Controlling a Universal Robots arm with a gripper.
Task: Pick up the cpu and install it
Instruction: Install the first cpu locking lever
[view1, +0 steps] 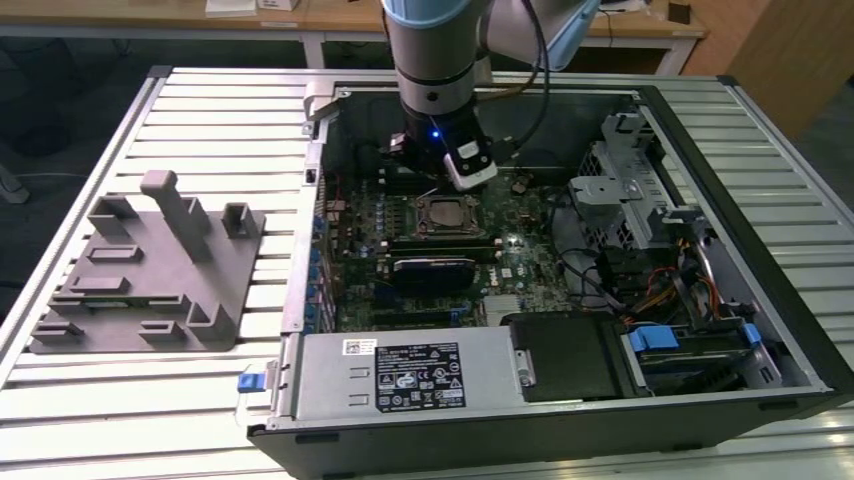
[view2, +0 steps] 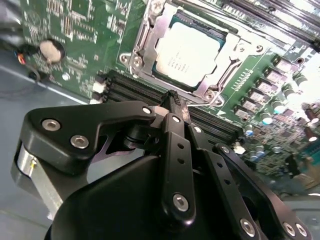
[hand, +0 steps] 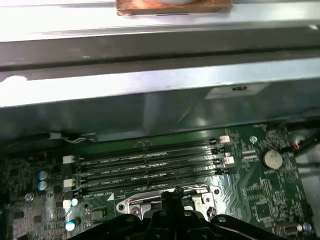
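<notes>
The cpu (view2: 192, 52) sits in its socket (view2: 144, 46) inside the open case (view1: 561, 435). The tool (view2: 173, 97), pressed together and empty, covers the socket's edge.

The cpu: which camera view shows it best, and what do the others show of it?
The second wrist view: the cpu lies close up and whole in its socket frame. The exterior view shows it small; the first wrist view catches that frame's edge.

We see pale slatted table (view1: 200, 110), wooden desks (view1: 160, 20) behind, dark floor (view1: 200, 52), wooden panel (view1: 787, 50) at exterior view's right.
</notes>
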